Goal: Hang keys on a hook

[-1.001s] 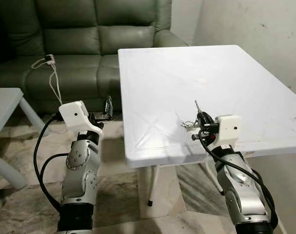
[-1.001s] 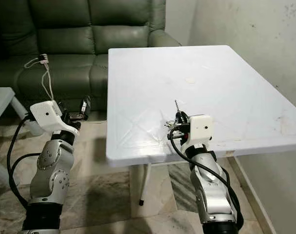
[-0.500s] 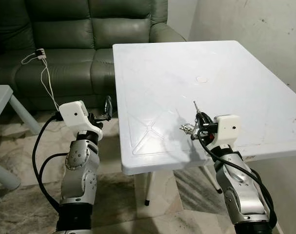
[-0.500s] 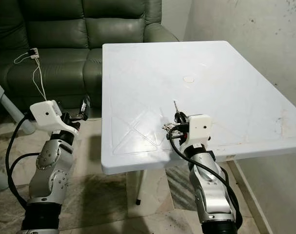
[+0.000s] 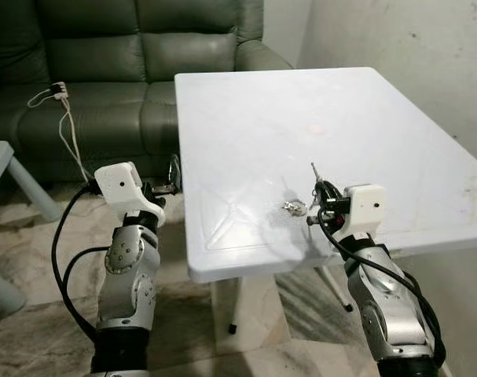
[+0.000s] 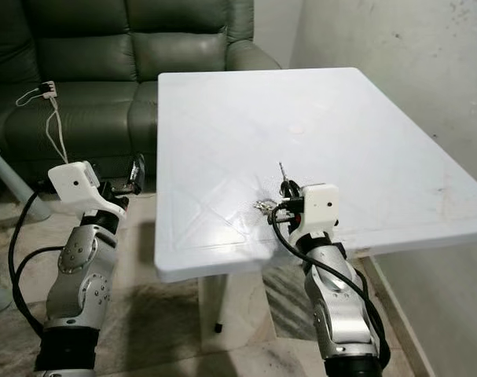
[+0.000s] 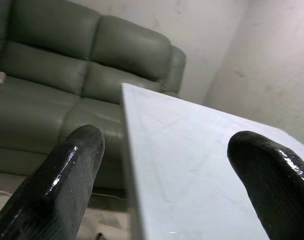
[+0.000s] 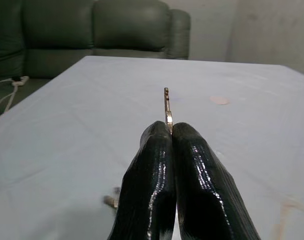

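right gripper (image 5: pixel 320 191) pinching small metal key over white plastic table (image 5: pixel 254 126), other keys lying on it; left gripper (image 7: pixel 167 185) spread beside table edge

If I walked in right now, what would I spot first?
Probably the big white table in the middle, with a green sofa behind it. Over the table's near edge, the right gripper is shut on a key that sticks straight up, and the rest of the keys lie on the table beside it. The left gripper is open off the table's left side.
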{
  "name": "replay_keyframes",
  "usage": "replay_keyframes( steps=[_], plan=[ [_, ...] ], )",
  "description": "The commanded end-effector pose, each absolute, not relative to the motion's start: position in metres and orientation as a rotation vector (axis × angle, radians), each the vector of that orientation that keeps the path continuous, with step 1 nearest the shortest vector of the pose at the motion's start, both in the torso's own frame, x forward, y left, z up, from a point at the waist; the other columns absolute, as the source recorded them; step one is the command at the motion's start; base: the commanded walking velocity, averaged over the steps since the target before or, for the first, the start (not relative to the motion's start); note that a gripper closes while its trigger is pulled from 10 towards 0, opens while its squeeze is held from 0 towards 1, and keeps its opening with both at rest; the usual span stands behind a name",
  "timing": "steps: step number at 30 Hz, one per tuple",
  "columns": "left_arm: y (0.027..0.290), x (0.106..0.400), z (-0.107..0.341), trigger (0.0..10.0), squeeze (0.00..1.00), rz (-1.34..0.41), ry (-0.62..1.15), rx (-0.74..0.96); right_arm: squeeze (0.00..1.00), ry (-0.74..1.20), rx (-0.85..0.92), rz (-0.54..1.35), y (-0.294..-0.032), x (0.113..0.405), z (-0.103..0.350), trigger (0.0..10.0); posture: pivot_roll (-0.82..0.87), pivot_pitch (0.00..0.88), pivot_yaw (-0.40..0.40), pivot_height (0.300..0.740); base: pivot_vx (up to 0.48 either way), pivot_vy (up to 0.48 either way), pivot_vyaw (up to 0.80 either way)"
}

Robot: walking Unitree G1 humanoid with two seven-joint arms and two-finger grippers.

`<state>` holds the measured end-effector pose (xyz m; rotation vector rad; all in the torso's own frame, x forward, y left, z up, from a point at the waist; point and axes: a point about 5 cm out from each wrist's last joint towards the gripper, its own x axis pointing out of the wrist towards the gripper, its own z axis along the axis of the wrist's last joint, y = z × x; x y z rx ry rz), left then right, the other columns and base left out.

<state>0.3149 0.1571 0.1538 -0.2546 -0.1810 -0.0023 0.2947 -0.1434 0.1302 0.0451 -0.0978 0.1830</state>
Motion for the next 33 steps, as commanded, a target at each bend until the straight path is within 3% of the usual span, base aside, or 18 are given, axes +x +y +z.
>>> replay_keyframes(
  steps=[1,16,23,33],
  plan=[
    [0.1571,0.3151,0.155,10.0,0.0,0.002,-0.175,-0.245,0.0,-0.103,0.046,0.176,-0.1464,0.2943,0.1326,10.0,-0.03,0.0,-0.051,0.74,0.0,0.0,-0.69],
    [0.1561,0.3143,0.1563,10.0,0.0,-0.006,-0.188,-0.217,0.0,-0.1,0.047,0.188,-0.1446,0.2954,0.1332,10.0,-0.03,0.0,-0.055,0.74,0.0,0.0,-0.69],
    [0.1555,0.3152,0.1554,10.0,0.0,0.002,-0.178,-0.203,0.0,-0.1,0.047,0.194,-0.1431,0.295,0.1329,10.0,-0.03,0.0,-0.053,0.74,0.0,-0.463,-0.69],
    [0.1564,0.3162,0.1523,10.0,0.0,0.022,-0.157,-0.24,0.0,-0.096,0.045,0.205,-0.1421,0.2941,0.132,10.0,-0.03,0.0,-0.053,0.74,0.0,0.0,-0.69]
  ],
)
